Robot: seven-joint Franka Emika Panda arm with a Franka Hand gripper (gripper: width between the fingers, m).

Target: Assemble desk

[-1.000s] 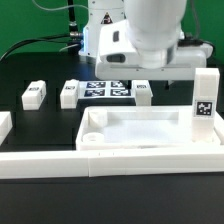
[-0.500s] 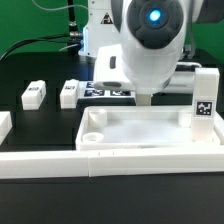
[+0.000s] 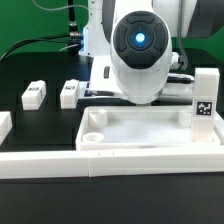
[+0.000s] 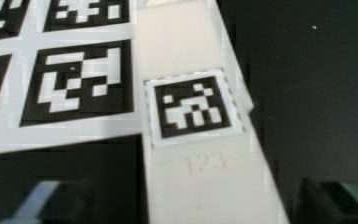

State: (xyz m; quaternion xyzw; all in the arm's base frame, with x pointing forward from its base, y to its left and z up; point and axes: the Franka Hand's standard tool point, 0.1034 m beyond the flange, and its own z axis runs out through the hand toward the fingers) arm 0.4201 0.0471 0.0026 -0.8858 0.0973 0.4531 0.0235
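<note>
The white desk top [image 3: 150, 141] lies as a tray at the front of the black table. One white leg [image 3: 204, 105] stands upright in its corner on the exterior view's right, tag facing the camera. Two more legs [image 3: 33, 94] [image 3: 69, 93] lie on the table toward the exterior view's left. In the wrist view another tagged leg [image 4: 194, 150] lies beside the marker board [image 4: 69, 70]. My gripper [image 4: 190, 205] is open over this leg, with a finger on each side and a dark gap between each finger and the leg. In the exterior view the arm hides the gripper.
The long low white border wall [image 3: 110, 165] runs along the front of the table. A white piece [image 3: 4, 125] shows at the exterior view's left edge. Cables and the robot base stand behind the arm.
The arm has tipped forward and down over the back of the desk top. It now hides the marker board and the leg beside it in the exterior view.
</note>
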